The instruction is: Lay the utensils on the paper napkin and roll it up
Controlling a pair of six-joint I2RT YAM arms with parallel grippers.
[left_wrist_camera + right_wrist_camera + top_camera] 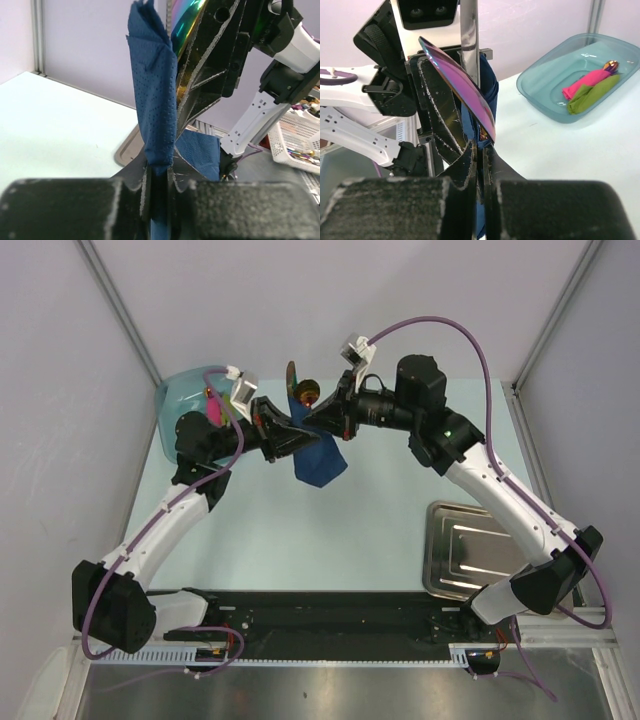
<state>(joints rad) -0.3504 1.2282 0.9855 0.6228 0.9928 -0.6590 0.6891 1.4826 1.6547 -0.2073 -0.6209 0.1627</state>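
Note:
Both grippers meet above the back middle of the table and hold the navy paper napkin (322, 462) up in the air between them. My left gripper (283, 435) is shut on a folded part of the napkin (155, 115), seen in the left wrist view (161, 167). My right gripper (318, 418) faces it and is shut on the napkin's edge (489, 95), seen in the right wrist view (480, 147). The shiny utensils (298, 382) stick up out of the napkin; an iridescent spoon bowl and a shiny knife blade show between the jaws, and the sheen also shows in the left wrist view (182, 20).
A pale teal tub (170, 390) stands at the back left; it holds a pink piece (585, 85) and a lime-green piece (592, 95). A steel tray (432, 540) lies at the right front. The enclosure's walls rise at the back and sides.

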